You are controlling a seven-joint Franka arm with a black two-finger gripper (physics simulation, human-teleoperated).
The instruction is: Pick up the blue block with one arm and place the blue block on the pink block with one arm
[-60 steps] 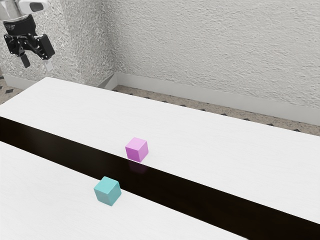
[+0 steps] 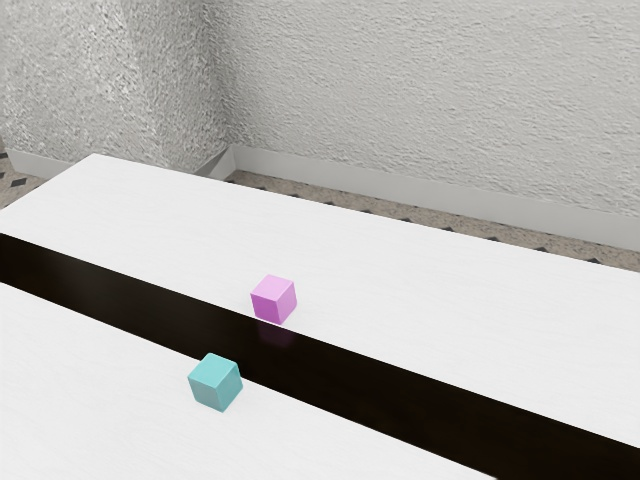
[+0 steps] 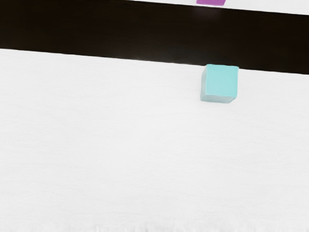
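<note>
Worktop (image 2: 450,290): white, crossed by a black stripe (image 2: 400,390) that runs from the exterior view's left to its lower right.
Blue block (image 2: 215,382): rests flat on the white part, right at the near edge of the stripe.
Pink block (image 2: 274,298): stands at the far edge of the stripe, near the blue block but apart from it.
Claw: I cannot tell how wide it is open, or whether it holds anything.

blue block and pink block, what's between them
Only the table's black stripe runs between the blue block and the pink block, seen in the exterior view.
</note>
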